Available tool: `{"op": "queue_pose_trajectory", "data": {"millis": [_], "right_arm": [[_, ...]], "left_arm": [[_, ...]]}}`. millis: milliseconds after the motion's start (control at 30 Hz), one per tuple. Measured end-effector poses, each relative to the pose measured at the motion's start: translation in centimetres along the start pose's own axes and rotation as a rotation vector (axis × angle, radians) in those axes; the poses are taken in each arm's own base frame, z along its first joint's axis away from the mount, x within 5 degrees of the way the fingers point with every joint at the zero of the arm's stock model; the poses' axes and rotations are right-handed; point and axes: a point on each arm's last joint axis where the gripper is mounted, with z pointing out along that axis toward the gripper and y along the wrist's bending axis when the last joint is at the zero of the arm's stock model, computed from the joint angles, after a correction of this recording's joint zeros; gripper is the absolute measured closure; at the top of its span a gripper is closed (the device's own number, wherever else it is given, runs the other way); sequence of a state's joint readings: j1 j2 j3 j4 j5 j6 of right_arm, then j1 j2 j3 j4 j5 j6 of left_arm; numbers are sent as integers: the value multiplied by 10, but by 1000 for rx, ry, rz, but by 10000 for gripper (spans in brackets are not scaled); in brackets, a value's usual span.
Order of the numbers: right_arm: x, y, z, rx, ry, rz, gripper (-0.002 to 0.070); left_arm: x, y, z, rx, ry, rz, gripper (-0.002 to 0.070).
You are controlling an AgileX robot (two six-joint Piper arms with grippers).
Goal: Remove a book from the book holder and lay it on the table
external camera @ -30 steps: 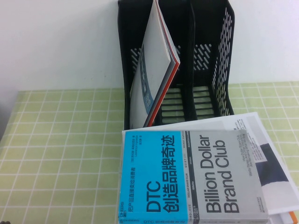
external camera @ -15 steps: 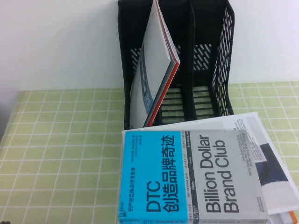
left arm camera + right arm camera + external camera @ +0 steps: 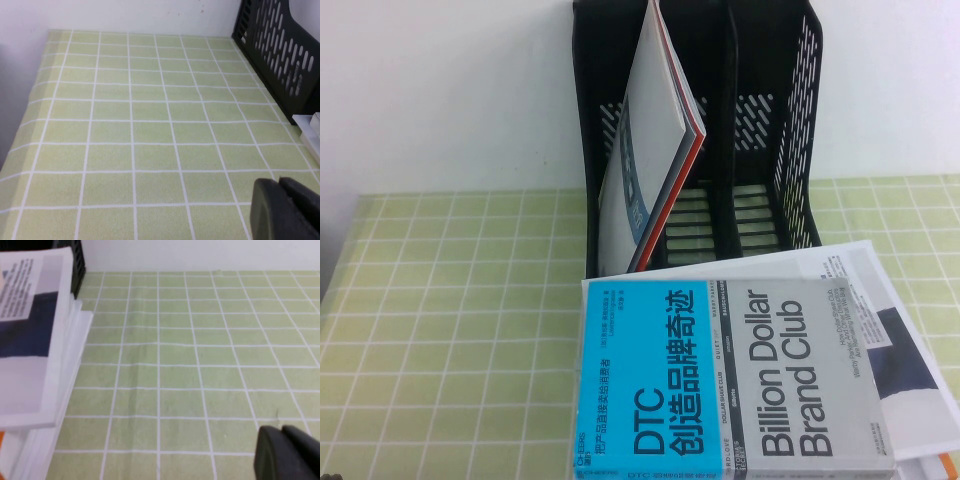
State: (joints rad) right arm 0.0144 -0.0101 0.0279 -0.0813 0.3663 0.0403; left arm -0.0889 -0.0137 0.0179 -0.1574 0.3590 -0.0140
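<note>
A plain white wall [image 3: 440, 90] fills the far side of the scene, bare and evenly lit, its tone a little greyer toward the far right. The table [image 3: 450, 300] runs straight up against it, a flat surface in light yellow-green crossed by a grid of thin white lines. At the table's left edge a pale upright surface closes that side, falling into dim grey shadow toward the near end. The light is soft and diffuse, and the tabletop is uniformly bright.

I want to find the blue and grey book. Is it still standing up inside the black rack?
No, the book lies flat on the table in front of the book holder, cover up.
</note>
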Motion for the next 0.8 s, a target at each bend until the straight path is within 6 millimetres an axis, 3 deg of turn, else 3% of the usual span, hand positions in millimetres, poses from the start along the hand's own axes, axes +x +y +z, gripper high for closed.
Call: {"op": "queue_pose_trajectory", "data": {"millis": [800], "right_arm": [[0, 3, 0, -26, 0, 53, 675]], "left_arm": [[1, 0, 0, 0, 2, 0, 678]]}}
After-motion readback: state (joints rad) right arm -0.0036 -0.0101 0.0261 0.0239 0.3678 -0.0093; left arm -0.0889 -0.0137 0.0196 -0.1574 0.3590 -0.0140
